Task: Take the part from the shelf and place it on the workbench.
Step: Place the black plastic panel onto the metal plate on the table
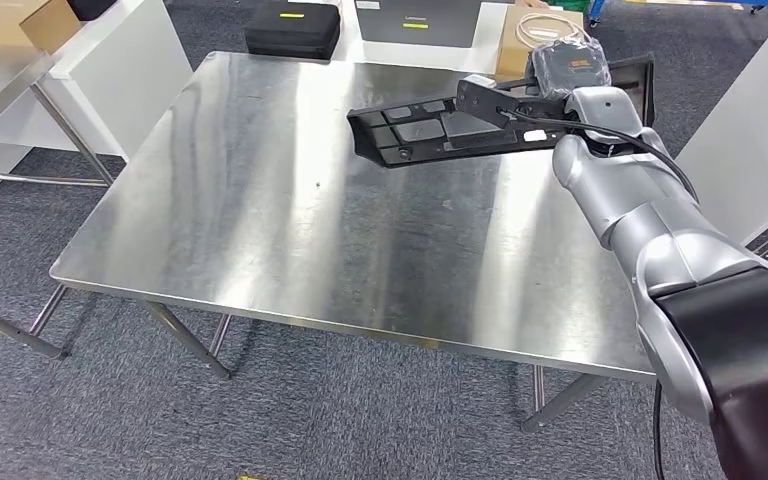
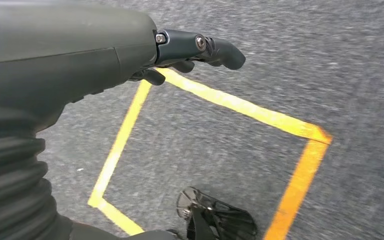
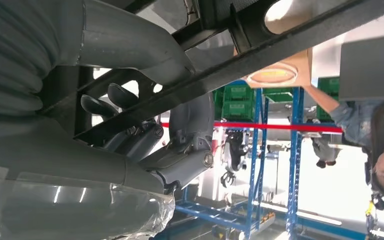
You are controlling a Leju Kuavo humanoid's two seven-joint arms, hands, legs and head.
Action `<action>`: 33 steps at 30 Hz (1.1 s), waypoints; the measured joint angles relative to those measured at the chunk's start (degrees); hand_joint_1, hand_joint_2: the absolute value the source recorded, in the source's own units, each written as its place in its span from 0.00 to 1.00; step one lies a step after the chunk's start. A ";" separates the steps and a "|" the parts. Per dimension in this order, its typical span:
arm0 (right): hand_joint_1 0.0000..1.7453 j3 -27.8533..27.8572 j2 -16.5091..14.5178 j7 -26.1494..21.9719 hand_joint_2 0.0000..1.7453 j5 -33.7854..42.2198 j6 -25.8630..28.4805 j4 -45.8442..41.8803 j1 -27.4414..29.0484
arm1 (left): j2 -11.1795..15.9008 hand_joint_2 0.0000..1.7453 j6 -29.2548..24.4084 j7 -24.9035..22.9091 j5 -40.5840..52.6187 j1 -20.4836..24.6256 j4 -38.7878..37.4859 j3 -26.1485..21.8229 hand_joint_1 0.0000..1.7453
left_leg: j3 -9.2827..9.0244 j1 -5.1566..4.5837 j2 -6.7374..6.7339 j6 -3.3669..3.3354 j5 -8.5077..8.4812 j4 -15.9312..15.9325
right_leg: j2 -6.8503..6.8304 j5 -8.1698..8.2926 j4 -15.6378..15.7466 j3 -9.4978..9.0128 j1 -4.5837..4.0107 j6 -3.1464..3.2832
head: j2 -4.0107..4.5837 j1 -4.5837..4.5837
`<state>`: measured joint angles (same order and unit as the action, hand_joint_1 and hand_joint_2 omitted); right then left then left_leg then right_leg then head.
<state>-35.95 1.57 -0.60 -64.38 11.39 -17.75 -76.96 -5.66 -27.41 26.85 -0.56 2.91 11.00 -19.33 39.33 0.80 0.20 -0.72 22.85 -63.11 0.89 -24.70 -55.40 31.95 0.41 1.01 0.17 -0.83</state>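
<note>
One hand is doing all the work here: the right hand [image 1: 520, 105] is clamped on the black part [image 1: 430, 130], a long flat moulded frame with cut-outs, carrying it out over the far right portion of the steel tabletop [image 1: 260, 220]. The part looks to be held clear of the surface, roughly level, though from the head view I can't say how much air is under it.

To finish this well, I'd say bring it straight down and keep it flat, so the whole underside meets the steel at once rather than one corner tipping in first. There's plenty of bare tabletop toward the middle, so a spot further in from the far edge looks safer. Let go only once it sits.

Up close, the right wrist view gives what the head view can't: dark fingers [image 3: 125, 115] wrapped round a rail of the part [image 3: 260, 55], thumb on the other side, a firm hold. It also catches blue racking and a person beyond.

Over on the left wrist view, the left hand [image 2: 190, 55] hangs above grey carpet and yellow floor tape [image 2: 230, 102], fingers loosely curled, holding nothing.
</note>
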 joint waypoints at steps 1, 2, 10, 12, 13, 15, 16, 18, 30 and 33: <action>1.00 0.07 0.03 0.03 1.00 -0.09 0.00 0.00 -0.09 | 0.05 1.00 -0.14 0.55 -0.02 0.01 0.01 -0.08 0.00 | -1.46 -0.22 -0.05 -0.56 -1.32 3.15 | 0.07 -0.24 -0.01 -0.19 -0.18 -0.17 | 0.00 0.01; 1.00 0.12 0.09 0.05 1.00 -0.17 0.00 0.00 -0.13 | 0.05 1.00 -0.30 1.05 -0.04 0.04 0.03 -0.15 0.00 | -2.37 -0.36 -0.13 -0.83 -1.77 4.94 | 0.11 -0.43 -0.13 -0.19 -0.45 -0.34 | 0.00 0.03; 1.00 0.32 0.38 0.12 1.00 -0.66 0.00 0.03 -0.14 | -0.31 1.00 -3.54 4.63 -0.40 0.04 0.13 -0.51 0.00 | -2.67 -0.86 0.07 -0.56 -1.43 5.93 | -0.16 -0.72 -0.13 0.07 -0.61 -0.76 | 0.00 0.22; 0.50 0.52 0.31 0.00 0.50 -1.12 0.00 0.03 -0.20 | -0.52 1.00 -6.59 7.74 -1.17 0.13 0.16 -1.35 0.00 | -2.68 -0.97 0.14 -0.68 -1.39 5.94 | -0.21 -0.75 -0.05 0.07 -0.59 -0.81 | 0.00 0.22; 0.25 0.67 0.23 -0.05 0.25 -1.35 0.00 0.03 -0.23 | -0.63 1.00 -7.57 8.91 -1.59 0.18 0.17 -1.89 0.00 | -2.68 -1.04 0.16 -0.76 -1.39 5.94 | -0.23 -0.74 -0.02 0.08 -0.57 -0.83 | 0.00 0.22; 0.00 0.96 0.09 -0.13 0.00 -1.77 0.00 0.03 -0.27 | -0.70 0.50 -7.65 9.61 -2.01 0.22 0.17 -2.69 0.00 | -2.68 -1.16 0.18 -0.90 -1.45 5.94 | -0.26 -0.70 -0.02 0.09 -0.48 -0.89 | 0.00 0.21; 0.00 1.07 0.03 -0.18 0.00 -1.99 0.00 0.03 -0.29 | -0.72 0.25 -7.24 9.46 -2.19 0.22 0.17 -3.05 0.00 | -2.68 -1.20 0.18 -0.96 -1.48 5.94 | -0.27 -0.67 -0.02 0.10 -0.44 -0.94 | 0.00 0.21; 0.00 1.26 -0.08 -0.34 0.00 -2.41 0.00 0.03 -0.33 | -0.75 0.00 -6.07 7.67 -2.42 0.24 0.16 -3.69 0.00 | -2.68 -1.23 0.18 -1.03 -1.53 5.93 | -0.29 -0.62 -0.02 0.10 -0.40 -1.01 | 0.00 0.22; 0.00 3.60 -0.41 0.44 0.00 -3.48 -4.21 0.10 -0.59 | -0.59 0.00 -2.88 0.12 -0.61 0.26 0.15 -4.24 0.00 | -2.70 -1.16 0.15 -1.12 -1.59 5.92 | -0.33 -0.58 -0.02 0.13 -0.22 -1.04 | 0.00 0.20; 0.00 4.37 -0.44 2.46 0.00 -3.12 -9.73 0.37 -0.68 | -0.59 0.00 -2.89 -0.06 -0.58 0.26 0.15 -4.31 0.00 | -2.70 -1.09 0.15 -1.11 -1.59 5.93 | -0.35 -0.59 -0.02 0.14 -0.23 -1.03 | 0.00 0.20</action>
<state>-31.58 1.13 1.86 -67.50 1.66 -17.39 -77.65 -6.25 -30.30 26.79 -1.14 3.17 11.15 -23.63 36.64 -0.29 0.35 -1.83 21.25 -57.18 0.54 -25.29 -55.42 32.09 0.18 -0.03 0.17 -0.63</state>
